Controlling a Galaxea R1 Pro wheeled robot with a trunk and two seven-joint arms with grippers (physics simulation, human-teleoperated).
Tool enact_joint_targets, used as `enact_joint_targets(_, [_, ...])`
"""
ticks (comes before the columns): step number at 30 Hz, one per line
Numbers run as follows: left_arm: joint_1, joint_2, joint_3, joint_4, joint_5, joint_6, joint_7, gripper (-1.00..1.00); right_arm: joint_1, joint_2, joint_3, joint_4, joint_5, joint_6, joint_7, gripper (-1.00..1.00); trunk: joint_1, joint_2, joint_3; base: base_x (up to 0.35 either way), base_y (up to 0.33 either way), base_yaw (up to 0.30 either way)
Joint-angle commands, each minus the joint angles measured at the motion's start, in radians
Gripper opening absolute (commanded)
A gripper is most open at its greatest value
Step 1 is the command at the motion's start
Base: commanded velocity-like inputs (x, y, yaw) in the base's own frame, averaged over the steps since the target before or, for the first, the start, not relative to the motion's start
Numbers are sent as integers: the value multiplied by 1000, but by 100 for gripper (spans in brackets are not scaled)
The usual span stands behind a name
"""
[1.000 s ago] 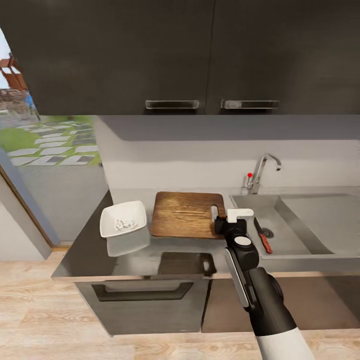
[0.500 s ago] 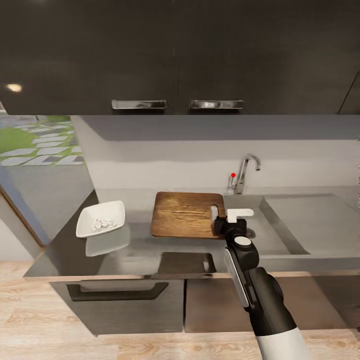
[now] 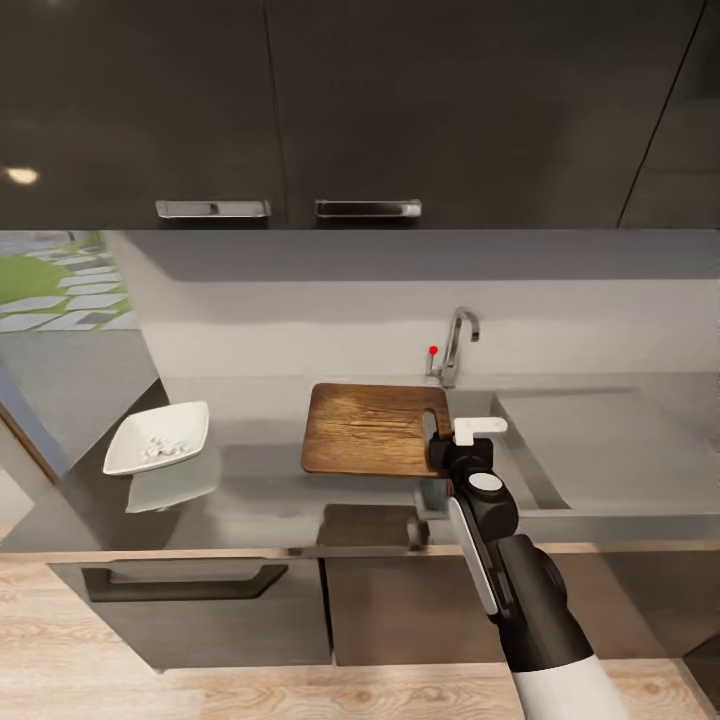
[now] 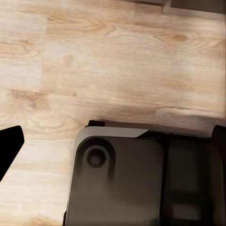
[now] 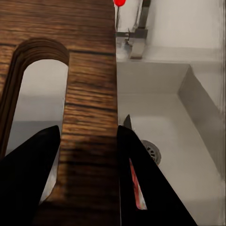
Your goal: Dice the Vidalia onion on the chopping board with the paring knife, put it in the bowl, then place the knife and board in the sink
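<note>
Nearly done, I judge: diced onion (image 3: 158, 447) sits in the bowl (image 3: 185, 425) at nine o'clock on the counter (image 3: 260, 490), the paring knife (image 5: 134, 181) lies in the sink (image 5: 188, 127). My right tool (image 3: 447, 437) clamps the chopping board (image 3: 370, 425) by its handle end, held at the basin's edge; only lowering it remains.

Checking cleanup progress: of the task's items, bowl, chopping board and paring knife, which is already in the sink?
The paring knife: it lies in the sink basin by the drain. The chopping board is held by the right gripper; the bowl sits on the countertop.

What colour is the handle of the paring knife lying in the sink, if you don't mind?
Reddish-orange; the paring knife shows best in the right wrist view, beside the sink drain.
</note>
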Motion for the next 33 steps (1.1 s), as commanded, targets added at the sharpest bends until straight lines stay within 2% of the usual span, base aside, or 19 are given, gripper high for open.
enact_joint_targets(1, [1, -1, 1, -2, 6, -1, 1, 100, -1, 0, 2, -1, 8, 7, -2, -100, 0, -1, -1, 0, -306, 0])
enact_joint_targets(15, [1, -1, 1, -2, 6, -1, 1, 100, -1, 0, 2, 1, 8, 7, -4, -100, 0, -1, -1, 0, -301, 0])
enact_joint_targets(19, [1, -1, 1, -2, 6, -1, 1, 100, -1, 4, -1, 7, 11, 9, -13, -100, 0, -1, -1, 0, -74, 0])
enact_joint_targets(21, [1, -1, 1, -2, 7, -1, 1, 100, -1, 18, -4, 11, 13, 9, -50, -100, 0, -1, -1, 0, -10, 0])
enact_joint_targets(23, [1, -1, 1, -2, 7, -1, 1, 100, -1, 36, -7, 15, 12, 8, -144, -100, 0, -1, -1, 0, -2, 0])
enact_joint_targets(26, [1, -1, 1, -2, 7, -1, 1, 100, -1, 36, -14, 34, 12, 7, -226, -100, 0, -1, -1, 0, 0, 0])
enact_joint_targets(33, [1, -1, 1, -2, 7, -1, 1, 100, -1, 36, -42, 55, 12, 5, -301, -100, 0, -1, -1, 0, 0, 0])
